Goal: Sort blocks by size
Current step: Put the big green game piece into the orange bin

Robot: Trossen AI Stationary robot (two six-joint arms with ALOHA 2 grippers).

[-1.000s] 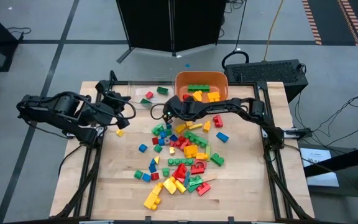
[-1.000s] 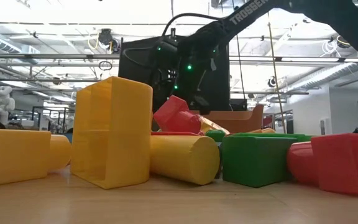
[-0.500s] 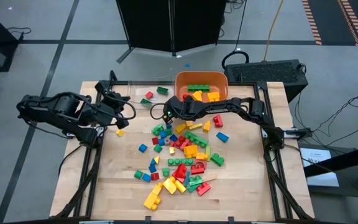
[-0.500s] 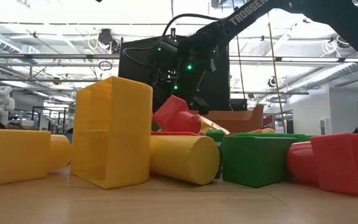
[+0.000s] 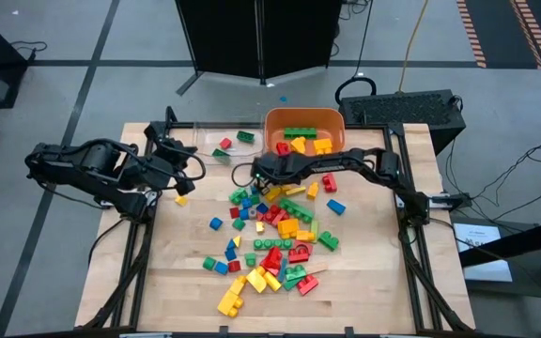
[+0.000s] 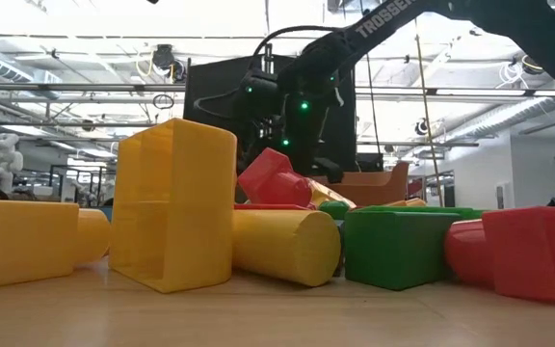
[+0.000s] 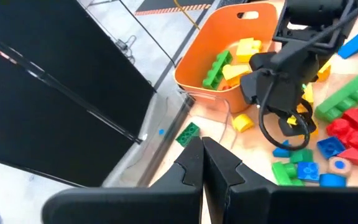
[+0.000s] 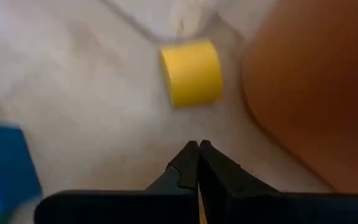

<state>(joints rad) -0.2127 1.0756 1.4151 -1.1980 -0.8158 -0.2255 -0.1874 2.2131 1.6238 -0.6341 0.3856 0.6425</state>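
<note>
Many blocks [image 5: 275, 230] in red, yellow, green and blue lie scattered on the wooden table. My right gripper [image 5: 250, 177] is shut and points steeply down at the table by the near left corner of the orange tub [image 5: 303, 131]. Just ahead of its fingertips [image 8: 197, 152] a small yellow round block [image 8: 191, 73] lies on its side near the tub, and a blue block [image 8: 2, 163] lies close by. My left gripper [image 7: 202, 149] is shut and hovers at the table's left side, holding nothing.
The orange tub [image 7: 229, 56] holds green and yellow blocks. A clear tray [image 5: 216, 141] left of it holds a few green and red blocks. In the low view big yellow [image 6: 173, 202], green [image 6: 398, 246] and red [image 6: 533, 251] blocks fill the foreground. Bare wood lies at the near left.
My right gripper has tipped more steeply down toward the table beside the tub, staying shut. The blocks lie as before.
</note>
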